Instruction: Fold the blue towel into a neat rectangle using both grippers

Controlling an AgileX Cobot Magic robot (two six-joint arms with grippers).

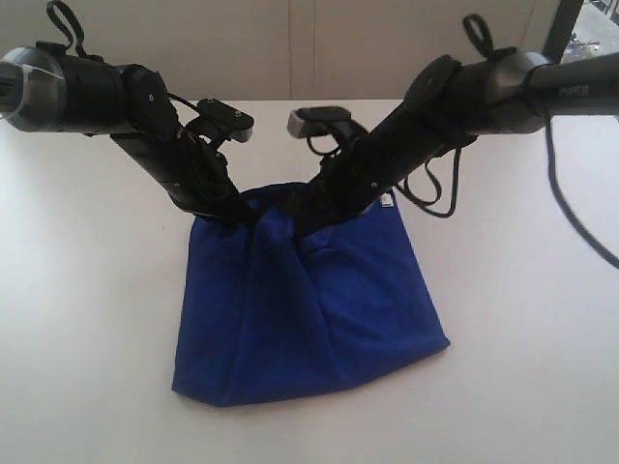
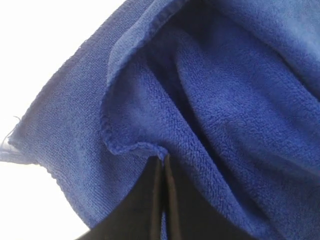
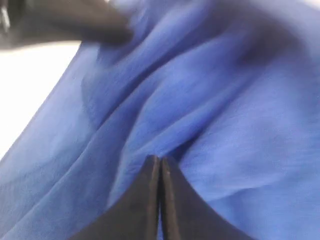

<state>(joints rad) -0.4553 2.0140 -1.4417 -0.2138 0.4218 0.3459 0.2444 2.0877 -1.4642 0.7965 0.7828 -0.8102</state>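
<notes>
The blue towel (image 1: 309, 309) lies doubled over on the white table, its far edge lifted and bunched between the two arms. My left gripper (image 1: 240, 215) is shut on the towel's hemmed edge (image 2: 131, 148), the cloth pinched between its black fingers (image 2: 150, 200). My right gripper (image 1: 305, 224) is also shut, but empty, over the towel (image 3: 210, 125), close beside the left one. In the right wrist view the other arm (image 3: 65, 22) shows dark and blurred above the cloth. A small white tag (image 1: 387, 201) shows at the towel's far right corner.
The white table (image 1: 87, 319) spreads wide on both sides of the towel and in front of it. A black cable (image 1: 571, 208) hangs from the right arm over the table's right side. A pale wall stands behind.
</notes>
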